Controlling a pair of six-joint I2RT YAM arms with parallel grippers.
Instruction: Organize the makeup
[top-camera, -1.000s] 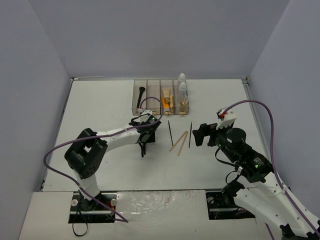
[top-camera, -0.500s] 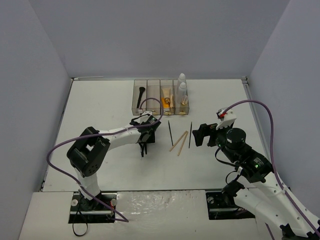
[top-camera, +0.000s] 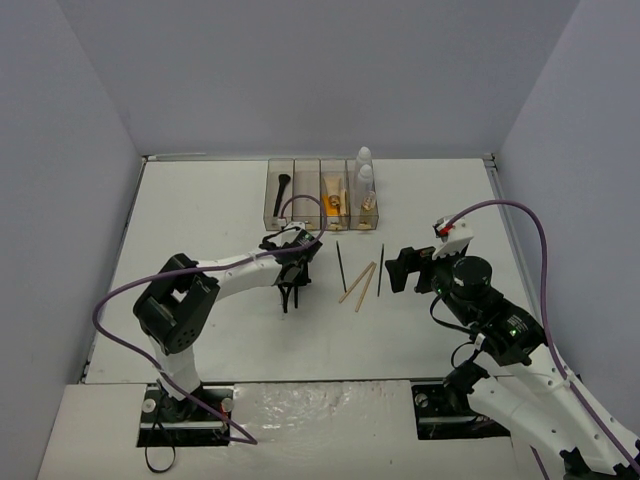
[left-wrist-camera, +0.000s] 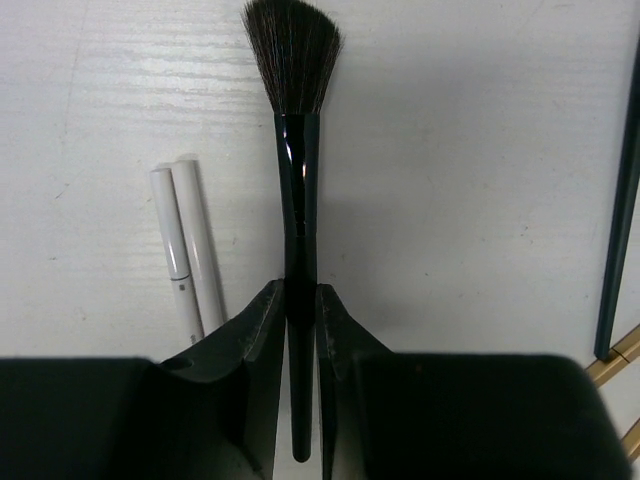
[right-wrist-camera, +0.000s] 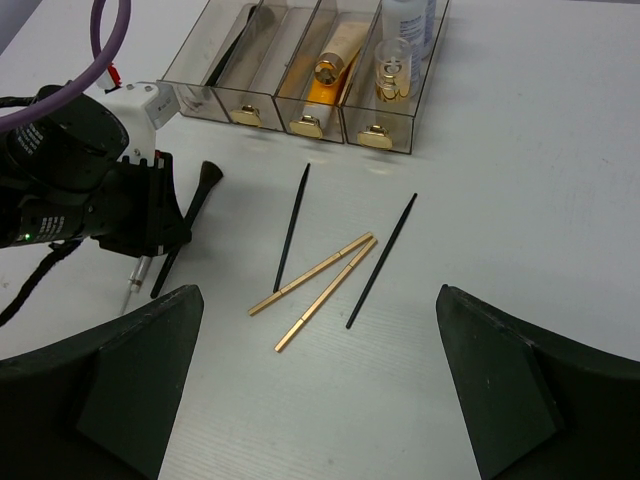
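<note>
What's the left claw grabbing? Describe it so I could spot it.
Find the clear box at the back; just in front of its left end is the left claw. Pinched between its fingers is a black brush, the only loose piece with a fanned tuft of bristles, unlike the thin pencils and tan sticks nearby.

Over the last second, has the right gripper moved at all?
No. The right gripper sits in the same spot as before, just right of the thin black pencil, with its jaws wide open.

One angled brush (left-wrist-camera: 298, 190) was black; pens (left-wrist-camera: 200, 250) white; sticks (right-wrist-camera: 310, 275) gold; tube (right-wrist-camera: 322, 95) orange; bench (left-wrist-camera: 470, 150) white.
</note>
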